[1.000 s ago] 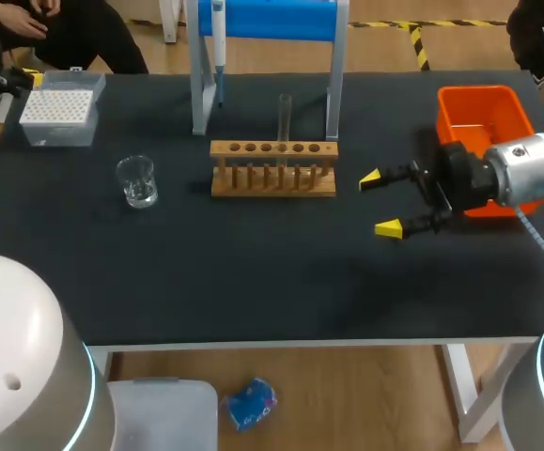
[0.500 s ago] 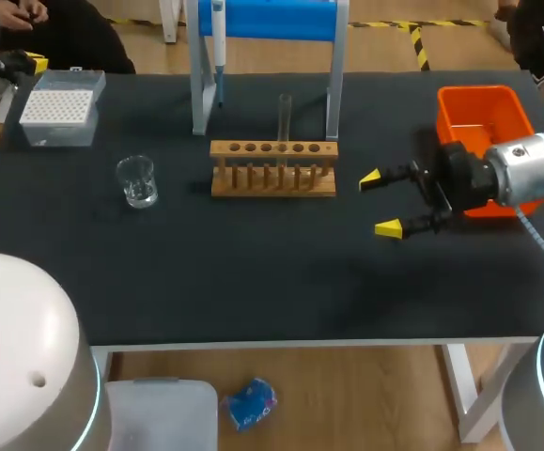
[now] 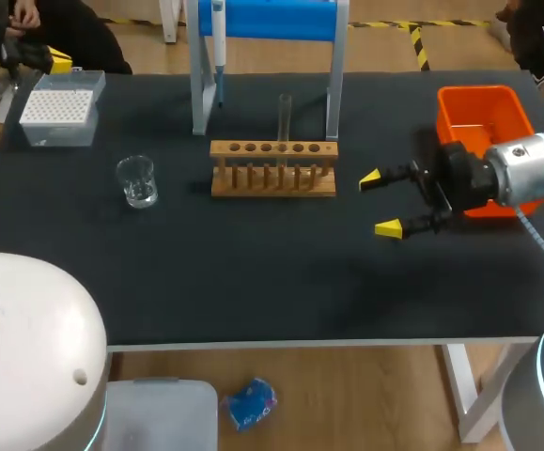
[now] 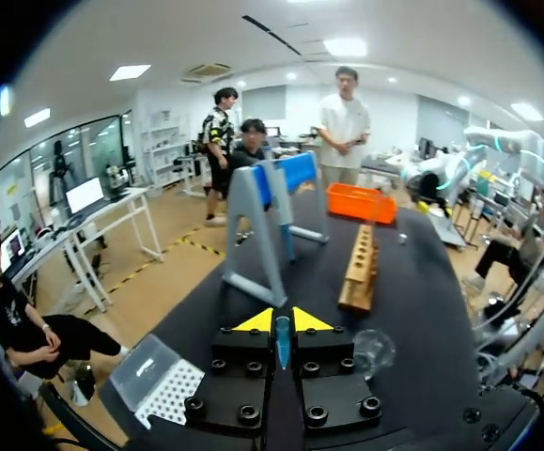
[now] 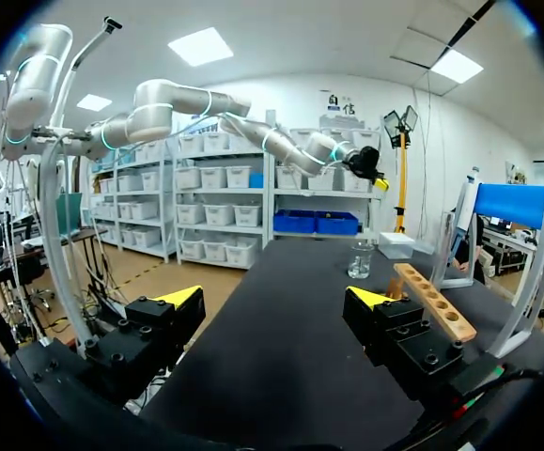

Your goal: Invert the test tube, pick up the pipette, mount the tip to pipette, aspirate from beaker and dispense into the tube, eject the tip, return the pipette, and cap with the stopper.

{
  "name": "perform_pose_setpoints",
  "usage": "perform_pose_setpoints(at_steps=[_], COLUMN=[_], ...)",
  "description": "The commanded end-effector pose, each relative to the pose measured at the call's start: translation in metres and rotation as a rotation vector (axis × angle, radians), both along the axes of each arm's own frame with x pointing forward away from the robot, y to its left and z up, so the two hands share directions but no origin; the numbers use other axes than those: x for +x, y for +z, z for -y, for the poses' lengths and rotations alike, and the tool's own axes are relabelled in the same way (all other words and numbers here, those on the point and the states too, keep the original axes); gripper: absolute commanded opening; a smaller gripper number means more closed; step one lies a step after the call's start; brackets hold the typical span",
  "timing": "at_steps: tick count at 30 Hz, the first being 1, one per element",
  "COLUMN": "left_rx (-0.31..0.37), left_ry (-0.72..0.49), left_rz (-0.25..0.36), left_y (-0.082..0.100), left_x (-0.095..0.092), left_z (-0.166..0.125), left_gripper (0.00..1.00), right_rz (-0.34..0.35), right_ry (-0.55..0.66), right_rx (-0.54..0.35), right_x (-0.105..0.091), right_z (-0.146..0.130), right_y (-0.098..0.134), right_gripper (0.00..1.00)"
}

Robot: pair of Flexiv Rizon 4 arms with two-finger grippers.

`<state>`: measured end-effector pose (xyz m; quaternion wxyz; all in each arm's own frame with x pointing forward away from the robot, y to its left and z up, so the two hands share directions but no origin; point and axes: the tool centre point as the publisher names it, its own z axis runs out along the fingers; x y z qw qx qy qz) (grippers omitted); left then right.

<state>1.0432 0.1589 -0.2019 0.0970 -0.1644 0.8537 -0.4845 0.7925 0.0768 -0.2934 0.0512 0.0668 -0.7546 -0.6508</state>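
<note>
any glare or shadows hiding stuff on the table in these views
Head view: the matte black table shows no glare, the clear glass beaker catches small highlights but stays readable, and the wooden test tube rack casts only a faint shadow. Right wrist view: a soft sheen lies on the table, hiding nothing.

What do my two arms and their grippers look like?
Both arms have smooth silver-white casings; the right arm has a black collar, the left arm a pale blue ring. The right gripper and left gripper are bolted black blocks with yellow wedge tips.
</note>
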Motion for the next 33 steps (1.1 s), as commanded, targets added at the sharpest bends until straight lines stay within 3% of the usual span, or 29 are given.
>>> perform_pose_setpoints(at_steps=[1,3,9,27,30,33], left_rx=[0.045,0.056,-0.004,-0.004,0.041,0.010], left_ry=[-0.022,-0.033,-0.060,-0.060,-0.076,-0.086], left_rz=[-0.017,-0.024,-0.018,-0.018,-0.034,-0.034], left_y=[0.020,0.023,0.028,0.028,0.021,0.018], left_x=[-0.037,-0.050,-0.081,-0.081,-0.095,-0.113], left_z=[0.032,0.048,0.093,0.093,0.113,0.130], left_gripper=[0.00,0.00,0.00,0.00,0.00,0.00], right_rz=[0.001,0.001,0.001,0.001,0.001,0.001], right_ry=[-0.002,-0.002,-0.002,-0.002,-0.002,-0.002], right_rx=[-0.001,-0.001,-0.001,-0.001,-0.001,-0.001], right_x=[-0.001,-0.001,-0.001,-0.001,-0.001,-0.001], right_z=[0.000,0.000,0.000,0.000,0.000,0.000], right_y=[0.000,0.000,0.000,0.000,0.000,0.000], right_gripper=[1.00,1.00,1.00,1.00,1.00,1.00])
